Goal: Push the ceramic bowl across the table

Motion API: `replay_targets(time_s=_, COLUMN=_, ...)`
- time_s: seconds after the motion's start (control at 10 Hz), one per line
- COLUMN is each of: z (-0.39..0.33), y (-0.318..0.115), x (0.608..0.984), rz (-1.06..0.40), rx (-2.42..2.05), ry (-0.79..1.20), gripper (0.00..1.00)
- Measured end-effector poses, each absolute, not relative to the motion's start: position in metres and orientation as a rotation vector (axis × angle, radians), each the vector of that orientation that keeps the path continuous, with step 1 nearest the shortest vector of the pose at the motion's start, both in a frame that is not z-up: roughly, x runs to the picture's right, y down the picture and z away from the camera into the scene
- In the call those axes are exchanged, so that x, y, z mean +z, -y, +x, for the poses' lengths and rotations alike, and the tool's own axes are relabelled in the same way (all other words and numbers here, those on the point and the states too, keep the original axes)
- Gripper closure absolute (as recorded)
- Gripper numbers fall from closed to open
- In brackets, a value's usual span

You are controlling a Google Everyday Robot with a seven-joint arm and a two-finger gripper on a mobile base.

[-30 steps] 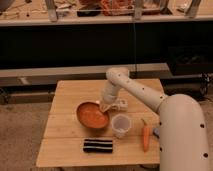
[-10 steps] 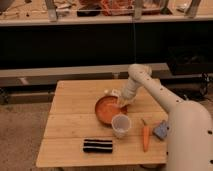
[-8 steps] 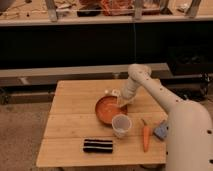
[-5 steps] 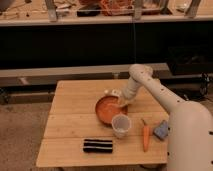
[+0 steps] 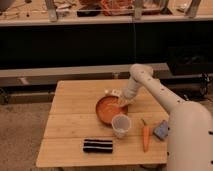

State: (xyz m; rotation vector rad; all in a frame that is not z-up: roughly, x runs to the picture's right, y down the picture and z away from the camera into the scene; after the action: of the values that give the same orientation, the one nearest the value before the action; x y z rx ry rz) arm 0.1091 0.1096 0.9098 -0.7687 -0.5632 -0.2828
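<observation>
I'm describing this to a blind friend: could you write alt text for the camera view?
A white robot arm reaches over a light wooden table, its gripper at the far rim of an orange ceramic bowl. In front of the bowl stands a clear plastic cup, with a carrot, a blue sponge and a black striped object nearby.

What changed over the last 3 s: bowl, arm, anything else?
The ceramic bowl slid toward the right and slightly toward the far edge of the table, pushed along as the arm swung right. The end effector now sits at the bowl's far rim. In the last second nothing visibly moved. The clear cup, carrot, black block and blue item stayed put.
</observation>
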Motion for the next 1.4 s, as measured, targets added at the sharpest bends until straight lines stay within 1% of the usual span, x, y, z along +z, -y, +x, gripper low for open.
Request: replay_targets(time_s=1.4, z=0.1116, y=-0.1070, x=0.9106, rz=-0.779, rx=-0.198, ry=0.533, gripper=0.99)
